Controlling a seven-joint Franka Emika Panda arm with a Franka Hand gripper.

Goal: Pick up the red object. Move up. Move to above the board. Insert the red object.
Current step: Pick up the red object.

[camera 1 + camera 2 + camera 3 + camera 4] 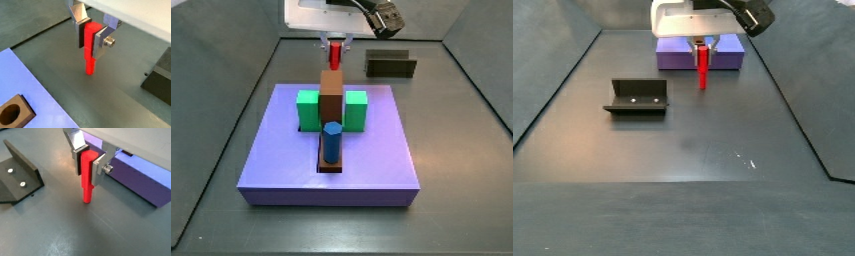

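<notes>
Red object (86, 176) held upright in the jaws.
Gripper (89, 159) hangs clear above the tabletop (80, 233), jaws clamped on the peg's upper end.

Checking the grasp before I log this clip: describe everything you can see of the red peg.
The red peg is a slim, bright red rod, plastic-looking, with a slightly narrower lower end. It hangs upright, its upper part clamped between the silver fingers of the gripper, the dark pads pressing its sides. Its lower tip is free above the grey floor; nothing else touches it. In a side view it hangs beyond the purple platform, not yet over the brown board.
</notes>
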